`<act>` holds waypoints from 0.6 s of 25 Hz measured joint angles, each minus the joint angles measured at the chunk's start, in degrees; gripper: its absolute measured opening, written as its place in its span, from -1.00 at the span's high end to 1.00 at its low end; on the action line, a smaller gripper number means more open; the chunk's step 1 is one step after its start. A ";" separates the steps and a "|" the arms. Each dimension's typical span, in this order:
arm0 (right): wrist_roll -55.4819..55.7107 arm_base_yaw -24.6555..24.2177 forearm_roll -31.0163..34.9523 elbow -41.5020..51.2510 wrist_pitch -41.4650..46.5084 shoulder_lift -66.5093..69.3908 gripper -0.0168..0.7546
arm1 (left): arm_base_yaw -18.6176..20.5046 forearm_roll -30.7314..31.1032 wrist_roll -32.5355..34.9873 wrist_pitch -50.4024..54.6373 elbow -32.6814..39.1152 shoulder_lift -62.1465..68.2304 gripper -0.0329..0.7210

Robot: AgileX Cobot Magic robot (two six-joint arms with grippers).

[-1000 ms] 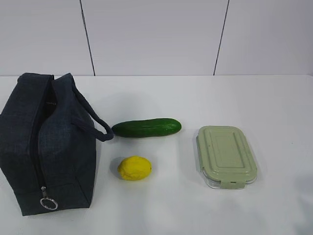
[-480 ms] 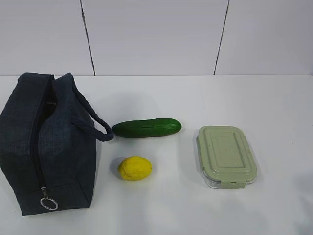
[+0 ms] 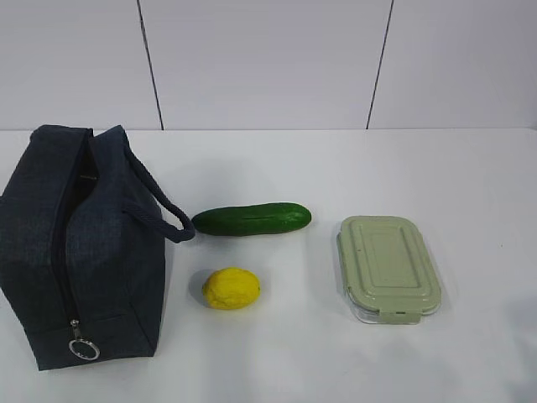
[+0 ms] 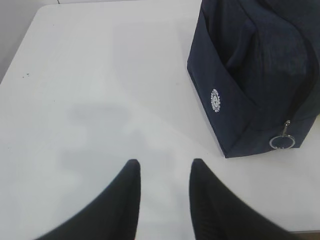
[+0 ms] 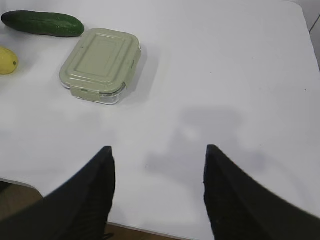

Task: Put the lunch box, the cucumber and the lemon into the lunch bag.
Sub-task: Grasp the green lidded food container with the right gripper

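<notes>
**Colours on the white table**

We see a dark navy lunch bag (image 3: 84, 252) with a silver ring pull (image 3: 84, 349) and a small round white emblem (image 4: 215, 100) on its side, right of our left gripper's black fingers (image 4: 125, 200). The cucumber (image 3: 252, 219) is dark green, the lemon (image 3: 231, 288) bright yellow. The lunch box (image 3: 388, 267) has a pale green lid over a clear base, up and left of our right gripper's black fingers (image 5: 95, 195). The table (image 3: 377, 168) is plain white, the wall (image 3: 268, 59) pale grey with dark seams.

Bright, even light; soft shadows, slight blur.
</notes>
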 joint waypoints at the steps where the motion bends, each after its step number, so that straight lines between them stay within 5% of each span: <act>1: 0.00 0.00 0.00 0.00 0.00 0.00 -0.17 | 0.00 0.00 0.00 0.00 0.00 0.00 0.27; 15: 2.34 0.00 0.34 0.00 -0.24 0.00 -0.17 | 0.00 0.00 0.00 0.00 0.00 0.00 0.27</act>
